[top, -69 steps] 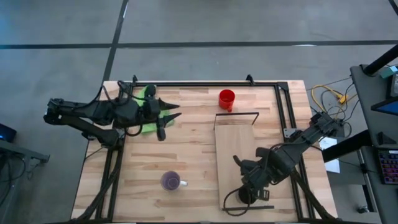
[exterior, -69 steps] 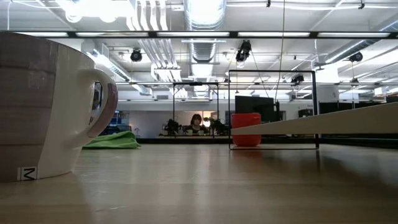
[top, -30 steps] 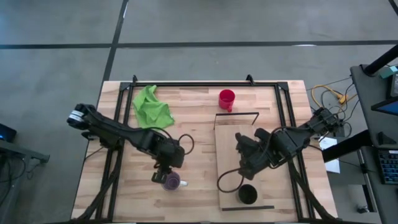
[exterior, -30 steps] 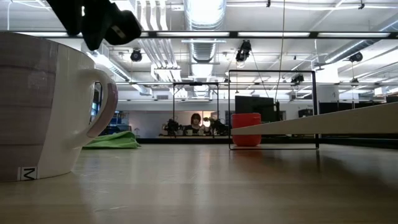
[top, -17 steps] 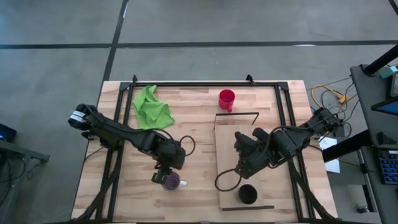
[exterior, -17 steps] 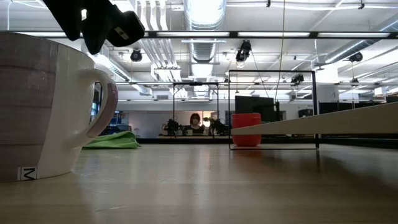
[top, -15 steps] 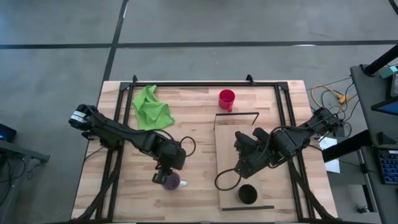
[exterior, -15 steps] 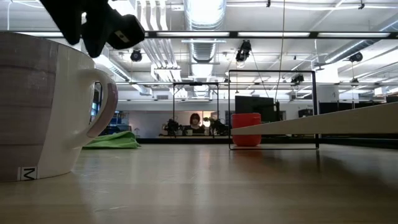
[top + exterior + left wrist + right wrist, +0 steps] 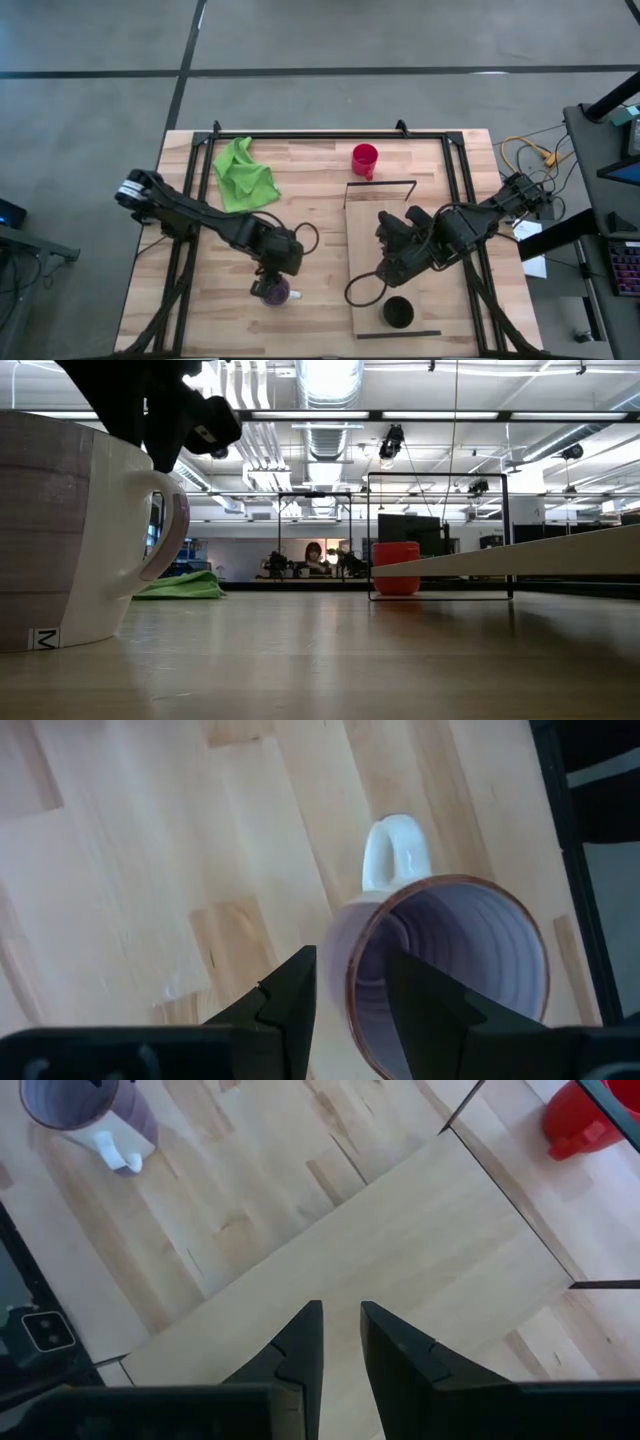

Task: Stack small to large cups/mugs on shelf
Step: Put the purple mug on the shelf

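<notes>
The purple mug (image 9: 273, 291) with a pale handle (image 9: 393, 850) stands upright on the tabletop near its front edge. My left gripper (image 9: 352, 970) is open above it, pointing down. One finger is outside the mug's wall and one is over its hollow, on the side next to the handle. I see no touch. The black cup (image 9: 398, 313) stands on the near end of the shelf (image 9: 385, 240). My right gripper (image 9: 340, 1320) hovers over the shelf's middle, empty, its fingers a narrow gap apart. The red cup (image 9: 364, 159) stands on the tabletop beyond the shelf's far end.
A green cloth (image 9: 243, 172) lies at the table's far left. The shelf's thin black wire frame (image 9: 380, 184) rises at its far end, close to the red cup. Black rails (image 9: 455, 170) run along the table's sides and far edge. A person shows far off in the low view (image 9: 315, 556).
My left gripper has come down over the purple mug, shifting a long way toward the table's near edge, until its fingers stand on either side of the mug's wall. The mug has stayed where it was.
</notes>
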Robot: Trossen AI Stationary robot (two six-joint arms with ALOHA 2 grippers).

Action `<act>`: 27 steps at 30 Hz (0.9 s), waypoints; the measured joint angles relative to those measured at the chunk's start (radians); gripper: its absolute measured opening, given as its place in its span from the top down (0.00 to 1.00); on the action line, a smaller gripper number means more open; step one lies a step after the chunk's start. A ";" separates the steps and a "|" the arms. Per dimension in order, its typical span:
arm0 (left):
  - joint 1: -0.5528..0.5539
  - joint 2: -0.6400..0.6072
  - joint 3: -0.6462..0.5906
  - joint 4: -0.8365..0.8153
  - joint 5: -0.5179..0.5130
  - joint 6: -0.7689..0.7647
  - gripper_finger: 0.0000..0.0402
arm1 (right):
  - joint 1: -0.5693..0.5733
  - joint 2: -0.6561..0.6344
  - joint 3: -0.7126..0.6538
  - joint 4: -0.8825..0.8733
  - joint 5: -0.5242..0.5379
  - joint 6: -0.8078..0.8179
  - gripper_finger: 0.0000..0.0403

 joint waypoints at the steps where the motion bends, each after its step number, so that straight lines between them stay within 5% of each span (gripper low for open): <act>1: 0.000 0.002 0.000 0.000 0.000 0.000 0.73 | 0.000 0.000 0.000 0.001 0.000 0.000 0.84; 21: 0.000 0.077 -0.009 0.016 0.000 -0.004 0.74 | 0.000 0.000 0.000 0.017 0.000 0.000 0.84; 27: -0.001 0.085 -0.009 0.018 0.001 -0.006 0.84 | 0.000 0.000 0.000 0.018 0.000 -0.004 0.84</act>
